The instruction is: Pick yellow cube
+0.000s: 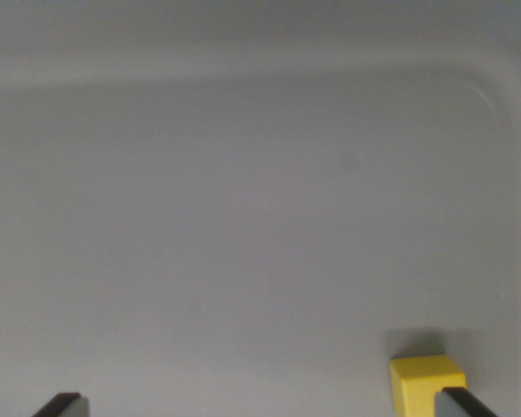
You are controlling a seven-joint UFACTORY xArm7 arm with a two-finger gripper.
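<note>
The yellow cube [419,385] sits at the bottom right of the wrist view, on the pale grey floor of a tray. My gripper [265,404] is open, with only the two dark fingertips showing at the bottom edge. The right fingertip [465,404] stands just in front of the cube and overlaps its lower right corner. The left fingertip [62,406] is far off at the wrist view's left. The cube lies just inside the right fingertip, not centred between the two.
The grey tray [495,95] has a raised rim with a rounded corner at the upper right. Its floor fills most of the view.
</note>
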